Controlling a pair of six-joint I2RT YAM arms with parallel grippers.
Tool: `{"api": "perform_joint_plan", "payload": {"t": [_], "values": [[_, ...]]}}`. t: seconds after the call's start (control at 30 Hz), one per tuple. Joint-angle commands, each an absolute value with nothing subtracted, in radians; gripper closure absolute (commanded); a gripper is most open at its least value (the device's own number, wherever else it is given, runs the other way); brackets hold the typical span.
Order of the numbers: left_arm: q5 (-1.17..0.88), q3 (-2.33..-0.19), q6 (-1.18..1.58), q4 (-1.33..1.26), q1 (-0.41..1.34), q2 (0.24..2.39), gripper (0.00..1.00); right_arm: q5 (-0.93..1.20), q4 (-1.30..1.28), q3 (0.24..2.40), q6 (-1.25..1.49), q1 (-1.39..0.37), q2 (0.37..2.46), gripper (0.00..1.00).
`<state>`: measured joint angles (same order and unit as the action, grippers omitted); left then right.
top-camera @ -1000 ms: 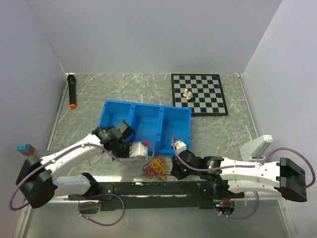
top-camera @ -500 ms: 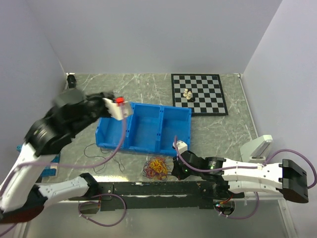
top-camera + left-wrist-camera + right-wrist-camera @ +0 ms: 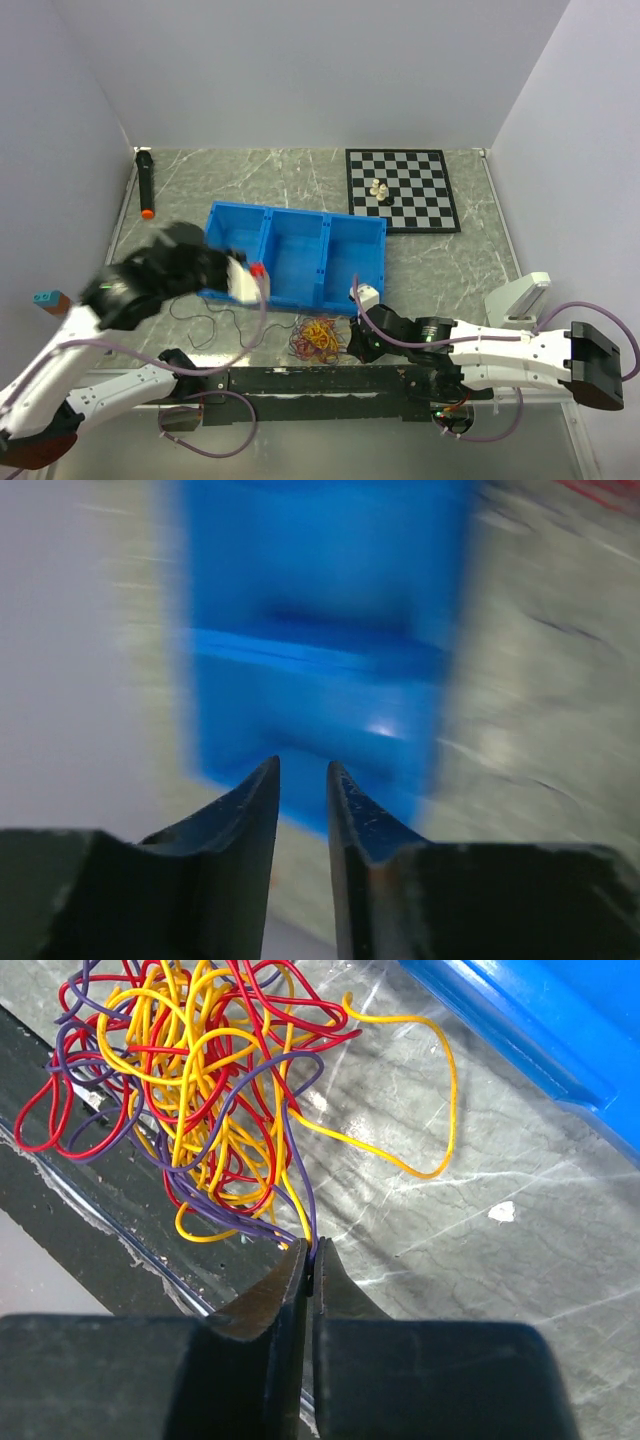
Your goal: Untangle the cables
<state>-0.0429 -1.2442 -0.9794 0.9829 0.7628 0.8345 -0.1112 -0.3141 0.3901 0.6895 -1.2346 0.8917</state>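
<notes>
The cables [image 3: 190, 1090] sit as a small knot of red, yellow and purple strands on the table [image 3: 480, 1260], just beside the dark rail [image 3: 90, 1230] at the near edge and a little in front of the blue bin [image 3: 540, 1030]. One yellow strand loops out loose toward the bin. A thin black strand [image 3: 207, 322] seems to lie apart on the table, left of the knot.

My right gripper [image 3: 311, 1252] is pinched tight at the knot's right edge, with a purple strand and a yellow one running into the tips. I judge both are nipped, though I cannot see how deep they sit. My left gripper [image 3: 300, 772] has a narrow gap between its fingers and nothing in it. Its view is smeared and shows mostly the bin's open compartments. From above it sits by the bin's front left corner, well apart from the knot.

The step, as I read it, is to anchor with my right and tease out with my left. To do it well I should grip firmly but not drag, or the loops will cinch. My left should come in low on the far side and take a single colour, ideally the free yellow loop. Then I draw slowly away from my right, easing off if the whole knot lifts.
</notes>
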Motion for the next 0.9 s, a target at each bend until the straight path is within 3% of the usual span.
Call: {"api": "perform_joint_plan", "payload": {"t": [0.0, 0.3, 0.37, 0.53, 0.67, 0.87], "values": [[-0.27, -1.037, -1.077, 1.212, 0.765, 0.779, 0.65, -0.12, -0.298, 0.382, 0.692, -1.244, 0.879, 0.9], [-0.443, -0.901, -0.965, 1.088, 0.765, 0.994, 0.31, -0.14, -0.313, 0.367, 0.716, -1.244, 0.828, 0.87], [-0.469, -0.862, -0.968, 1.043, 0.767, 1.006, 0.19, -0.144, -0.313, 0.364, 0.719, -1.243, 0.821, 0.87], [-0.517, -0.804, -0.986, 0.983, 0.802, 1.074, 0.16, -0.15, -0.321, 0.364, 0.721, -1.243, 0.813, 0.87], [-0.508, -0.792, -0.947, 0.945, 0.831, 1.161, 0.05, -0.15, -0.321, 0.361, 0.726, -1.243, 0.808, 0.87], [-0.416, -0.723, -0.855, 0.827, 0.868, 1.21, 0.07, -0.146, -0.322, 0.362, 0.723, -1.243, 0.807, 0.87]]}}
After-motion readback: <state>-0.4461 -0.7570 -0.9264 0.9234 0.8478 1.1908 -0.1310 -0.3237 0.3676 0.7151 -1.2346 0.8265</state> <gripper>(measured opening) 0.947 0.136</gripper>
